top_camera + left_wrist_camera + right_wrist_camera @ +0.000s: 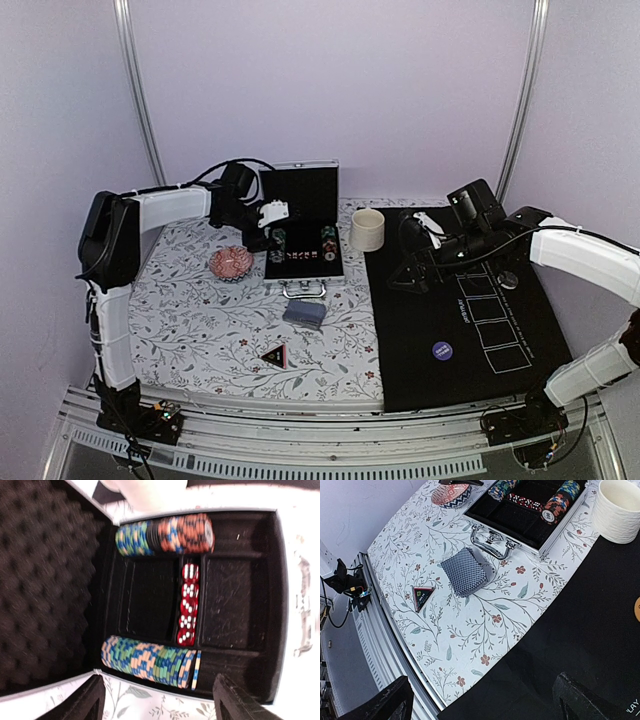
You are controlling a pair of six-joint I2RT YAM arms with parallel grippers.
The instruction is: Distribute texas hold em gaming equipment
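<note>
Closest to you on the flowery worktop (200, 330) lies the black triangle marker (274, 354). The dark blue disc (443, 349) sits on the black mat (420, 385) to its right. A bit further back, the cards (304, 313) lie face down in a pile, just in front of the open case (303, 282). Your right tool (480, 695) hangs over the mat, spread wide with nothing in it. Further back, your left tool (157, 687) is over the case, fingers apart and empty, right by a row of chips (150, 662).

Watch out: I think those chips could tip and spill if you squeeze only a few, because they stand on edge, packed tight. The slot walls and the red dice (189, 605) are close and may block a finger. The pink dish (232, 262) sits just left of the case and the cup (366, 230) just right of it. The lid stands up behind.
</note>
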